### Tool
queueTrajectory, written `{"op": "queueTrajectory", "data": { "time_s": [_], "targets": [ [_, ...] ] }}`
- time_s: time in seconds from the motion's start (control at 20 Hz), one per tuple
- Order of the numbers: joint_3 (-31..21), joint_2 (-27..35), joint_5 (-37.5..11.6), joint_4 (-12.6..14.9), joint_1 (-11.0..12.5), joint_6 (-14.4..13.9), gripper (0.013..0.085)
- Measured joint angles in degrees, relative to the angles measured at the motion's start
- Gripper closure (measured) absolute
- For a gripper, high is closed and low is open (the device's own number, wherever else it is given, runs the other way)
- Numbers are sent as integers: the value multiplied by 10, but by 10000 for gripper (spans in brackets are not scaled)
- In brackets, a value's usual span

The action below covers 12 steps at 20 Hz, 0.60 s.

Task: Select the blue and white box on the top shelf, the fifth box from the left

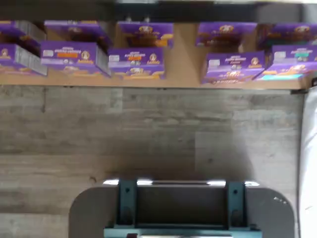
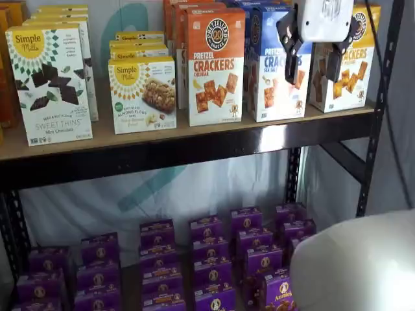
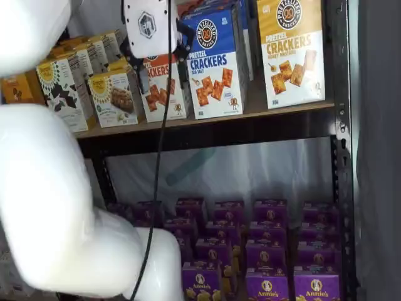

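Right now your gripper (image 2: 314, 67), fingers spread and empty, hangs just in front of the upright blue and white box (image 2: 279, 65); push straight back toward it.

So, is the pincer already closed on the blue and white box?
No. In a shelf view the pincer hangs open in front of the blue and white box, holding nothing.

On the top shelf (image 2: 194, 146) the sea salt pretzel cracker box (image 3: 216, 63) stands between the cheddar box (image 2: 216, 68) on its left and the honey mustard box (image 3: 291, 50) on its right. The claw (image 2: 316, 65) hangs before them, apart. Annie's boxes (image 2: 214, 259) sit in rows below.
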<state>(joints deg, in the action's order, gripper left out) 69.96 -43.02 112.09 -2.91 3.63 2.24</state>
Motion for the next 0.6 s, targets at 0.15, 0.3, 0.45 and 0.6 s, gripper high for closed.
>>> {"op": "queueTrajectory", "data": {
  "time_s": [0.15,0.3,0.45,0.6],
  "targets": [
    [19,20,-10,4,11,13,130],
    [41,46,-14,9,20,23,130],
    [56,68,-21,9,27,31,130],
    [72,90,-31,10,33,37,130]
  ]
}}
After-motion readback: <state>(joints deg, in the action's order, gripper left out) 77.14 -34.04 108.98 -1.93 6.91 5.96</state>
